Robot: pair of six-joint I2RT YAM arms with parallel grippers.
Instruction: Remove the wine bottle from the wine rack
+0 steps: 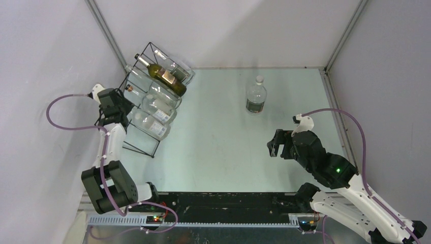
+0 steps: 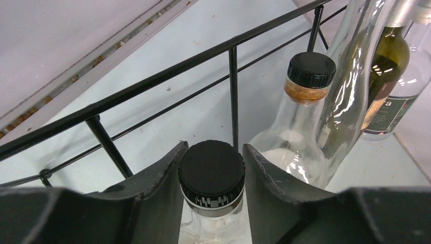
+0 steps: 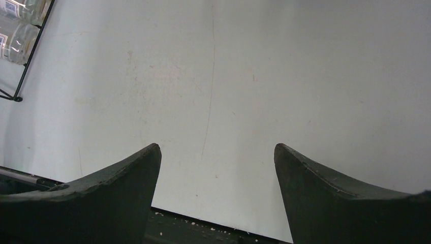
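Nearest, at the tabletop's (image 1: 218,147) front edge, a black strip (image 1: 223,202) runs between the two arm bases. Right gripper (image 3: 217,147): jaws spread wide, holding nothing, hovering over bare tabletop right of centre. Left gripper (image 2: 213,147): reached in at the left end of the rack (image 2: 152,85), its two fingers (image 2: 162,188) set against opposite sides of the black cap (image 2: 211,170) of the wine bottle (image 1: 151,127), pinching it just above the neck. This wine bottle is clear glass and lies tilted in the rack's lowest near cell, neck toward the left arm, at the tabletop's left side. Just beside it is a clear corked bottle (image 2: 305,117) with a black top. Beyond that lie a taller clear bottle (image 2: 348,86) and a green bottle (image 2: 389,63) with a dark label, all leaning in the black wire frame. The rack stands against the left wall, reaching toward the far left corner. Farthest, well apart from the rack, an upright clear bottle (image 1: 255,95) with a white cap stands alone near the back wall.
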